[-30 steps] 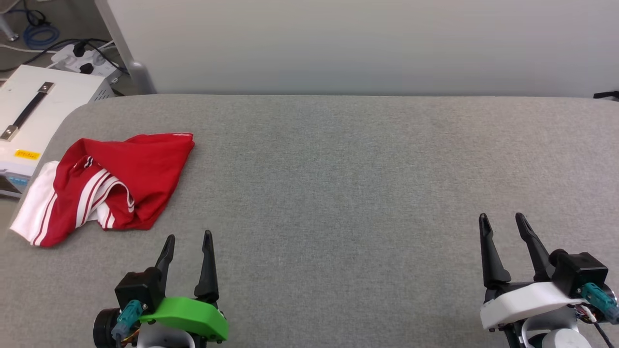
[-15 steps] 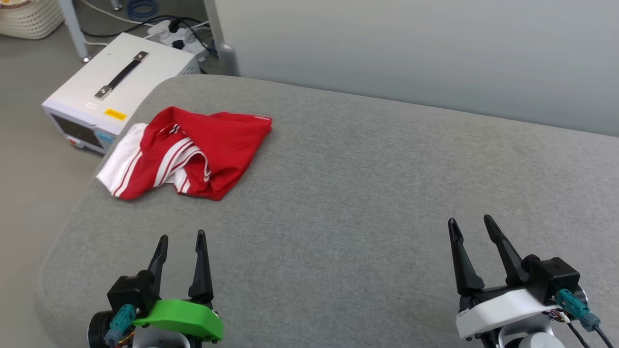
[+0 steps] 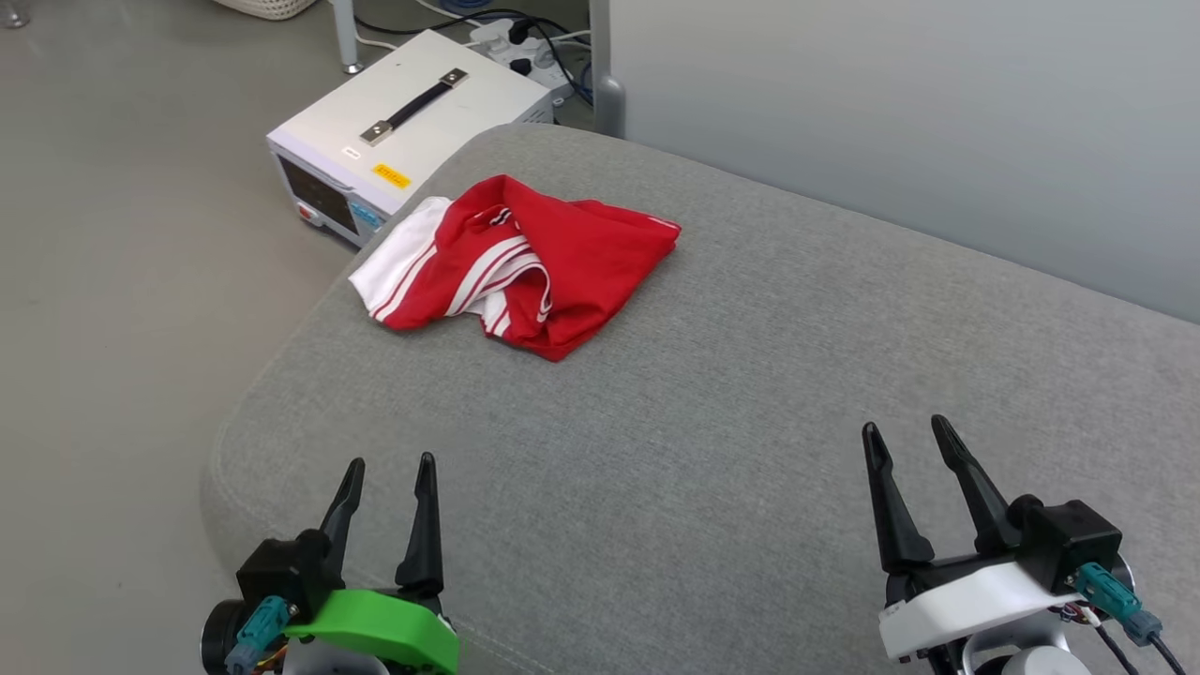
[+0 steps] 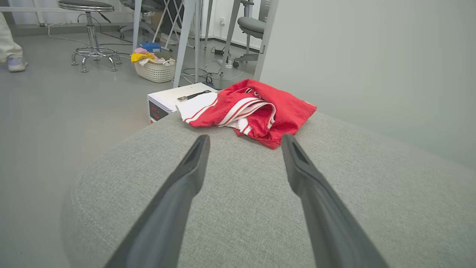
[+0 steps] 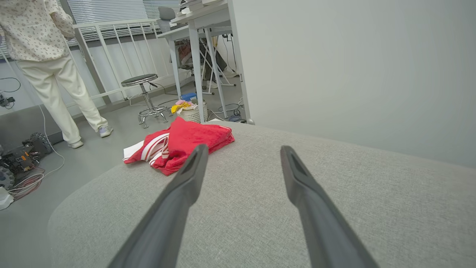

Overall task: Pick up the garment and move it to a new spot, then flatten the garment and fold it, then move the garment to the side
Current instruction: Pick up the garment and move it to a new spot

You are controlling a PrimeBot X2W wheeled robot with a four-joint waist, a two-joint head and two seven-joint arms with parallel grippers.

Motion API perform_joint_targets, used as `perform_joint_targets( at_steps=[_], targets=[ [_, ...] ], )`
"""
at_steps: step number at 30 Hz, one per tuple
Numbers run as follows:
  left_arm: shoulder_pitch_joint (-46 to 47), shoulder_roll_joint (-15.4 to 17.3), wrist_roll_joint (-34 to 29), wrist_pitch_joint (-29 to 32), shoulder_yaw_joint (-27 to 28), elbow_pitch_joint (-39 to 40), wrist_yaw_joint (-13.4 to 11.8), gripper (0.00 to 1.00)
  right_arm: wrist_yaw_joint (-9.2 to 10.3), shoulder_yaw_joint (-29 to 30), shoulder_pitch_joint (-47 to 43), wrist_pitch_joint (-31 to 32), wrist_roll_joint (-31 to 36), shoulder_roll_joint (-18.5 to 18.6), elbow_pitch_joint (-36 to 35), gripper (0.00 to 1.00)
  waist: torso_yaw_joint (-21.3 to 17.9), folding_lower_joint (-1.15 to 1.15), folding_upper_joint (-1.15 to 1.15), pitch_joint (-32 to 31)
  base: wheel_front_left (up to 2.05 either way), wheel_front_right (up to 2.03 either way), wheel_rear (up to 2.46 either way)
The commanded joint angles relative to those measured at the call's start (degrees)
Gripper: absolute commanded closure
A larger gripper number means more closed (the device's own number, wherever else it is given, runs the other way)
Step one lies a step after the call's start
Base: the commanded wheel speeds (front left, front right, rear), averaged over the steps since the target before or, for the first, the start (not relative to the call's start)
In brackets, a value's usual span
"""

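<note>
Inspecting the head view, found the garment [image 3: 525, 272] crumpled at 11 o'clock on the grey pad [image 3: 750, 422], close to its rounded corner, untouched. Noted left gripper [image 3: 391, 459] at 7 o'clock and right gripper [image 3: 906, 423] at 5 o'clock, both spread and empty, well apart from it; judged them held ready for the pick-up. Recorded from the right wrist view a person [image 5: 44, 56] standing beyond the pad; from the left wrist view, 1 shoe [image 4: 16, 63] at the frame edge.
</note>
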State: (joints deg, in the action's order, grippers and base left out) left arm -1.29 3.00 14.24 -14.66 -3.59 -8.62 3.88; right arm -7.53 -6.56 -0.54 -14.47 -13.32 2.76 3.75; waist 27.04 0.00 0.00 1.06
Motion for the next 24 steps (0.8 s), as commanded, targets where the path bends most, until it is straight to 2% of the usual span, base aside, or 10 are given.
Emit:
perform_joint_targets(
  at_steps=[1, 7, 15, 20, 24],
  targets=[
    [-0.76, -0.13, 0.06, -0.34, 0.00, 0.39, 0.51, 0.00, 0.04, 0.01, -0.71, -0.52, -0.05, 0.11, 0.07, 0.00, 2.08, 0.00, 0.00, -0.54, 0.00, 0.00, 0.00],
    [-0.96, -0.13, -0.45, -0.34, 0.13, 1.01, 0.63, 0.00, 0.04, -0.45, -0.93, -0.52, 0.02, 0.11, 0.50, 0.00, 2.39, 0.00, 0.00, -0.61, 0.00, 0.00, 0.00],
    [-1.00, -0.13, -0.41, -0.34, 0.45, 1.40, 0.47, 0.00, 0.04, -0.90, -0.69, -0.52, 0.38, 0.11, 0.61, 0.00, 0.96, 0.00, 0.00, 0.24, 0.00, 0.00, 0.00],
    [1.08, -0.13, -0.20, -0.34, 0.77, 0.59, 0.90, 0.00, 0.04, -0.89, 0.42, -0.52, 1.83, 0.11, -0.05, 0.00, -0.82, 0.00, 0.00, 3.37, 0.00, 0.00, 0.00],
    [5.58, 0.12, -1.03, -0.34, 0.69, -2.98, 2.00, 0.00, 0.04, -0.77, 2.00, -0.52, 3.59, 0.11, -0.87, 0.00, -3.15, 0.00, 0.00, 7.51, 0.00, 0.00, 0.00]
  ],
)
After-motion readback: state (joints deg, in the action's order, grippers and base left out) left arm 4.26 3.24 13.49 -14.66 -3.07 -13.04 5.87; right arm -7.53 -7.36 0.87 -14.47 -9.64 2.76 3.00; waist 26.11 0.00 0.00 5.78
